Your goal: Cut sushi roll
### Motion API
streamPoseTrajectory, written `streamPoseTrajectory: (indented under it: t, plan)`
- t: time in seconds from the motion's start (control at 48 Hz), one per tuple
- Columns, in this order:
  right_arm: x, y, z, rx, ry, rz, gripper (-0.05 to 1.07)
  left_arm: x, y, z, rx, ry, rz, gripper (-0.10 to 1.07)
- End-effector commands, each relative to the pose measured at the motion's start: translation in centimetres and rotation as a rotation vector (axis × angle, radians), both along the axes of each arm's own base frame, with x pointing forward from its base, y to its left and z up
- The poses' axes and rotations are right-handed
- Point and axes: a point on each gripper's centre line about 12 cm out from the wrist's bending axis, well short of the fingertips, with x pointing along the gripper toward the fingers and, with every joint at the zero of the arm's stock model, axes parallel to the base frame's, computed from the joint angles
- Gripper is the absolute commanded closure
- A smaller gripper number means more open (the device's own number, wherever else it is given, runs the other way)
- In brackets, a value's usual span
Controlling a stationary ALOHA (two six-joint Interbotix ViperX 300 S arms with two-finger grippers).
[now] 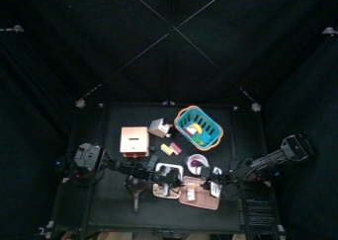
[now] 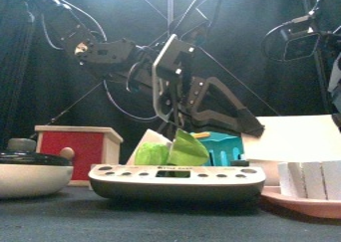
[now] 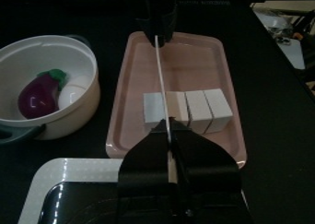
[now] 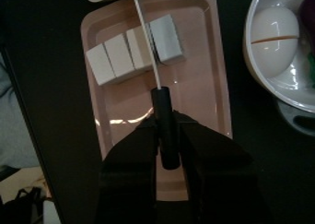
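Note:
The sushi roll (image 3: 187, 110) lies as a short row of white chunks on a pink tray (image 3: 185, 57). It also shows in the right wrist view (image 4: 129, 51). No green spot shows on it from above. A knife's thin blade (image 3: 163, 71) stands across the row, between one end chunk and the others. My right gripper (image 4: 160, 120) is shut on the knife's black handle (image 4: 160, 103). My left gripper (image 3: 172, 128) is shut around the blade's other end. I cannot tell the blade's height over the tray.
A white bowl (image 3: 74, 57) holding a purple eggplant (image 3: 40, 91) stands beside the tray. A white toy stove is near my left gripper. A teal basket (image 1: 199, 127), a red-and-wood box (image 1: 133, 138) and a pink-and-yellow block (image 1: 169, 145) stand further back.

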Motion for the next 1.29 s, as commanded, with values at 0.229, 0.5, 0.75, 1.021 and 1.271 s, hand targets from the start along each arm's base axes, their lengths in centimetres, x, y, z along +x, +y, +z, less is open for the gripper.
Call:
streamPoseTrajectory:
  t: [0.229, 0.5, 0.75, 1.021, 1.271]
  plan:
    - [0.0, -0.1, 0.1, -0.004, -0.002, -0.005, 0.60, -0.1, -1.0, 0.5, 0.003, -0.008, -0.025, 0.69]
    - [0.2, -0.3, -0.1, -0.020, 0.001, -0.002, 0.61, 0.0, -1.0, 0.4, 0.003, -0.007, -0.024, 0.69]
    - [-0.3, -0.4, -1.2, -0.029, 0.041, -0.004, 0.60, 0.4, -1.1, -0.3, 0.006, 0.000, -0.026, 0.69]
    - [-0.4, -0.4, -1.9, -0.030, 0.065, -0.009, 0.61, 1.0, -1.3, -0.9, 0.011, 0.023, -0.026, 0.69]
    - [-0.6, -0.4, -2.0, -0.023, 0.076, -0.016, 0.61, 1.8, -1.4, -1.2, 0.024, 0.061, -0.030, 0.69]
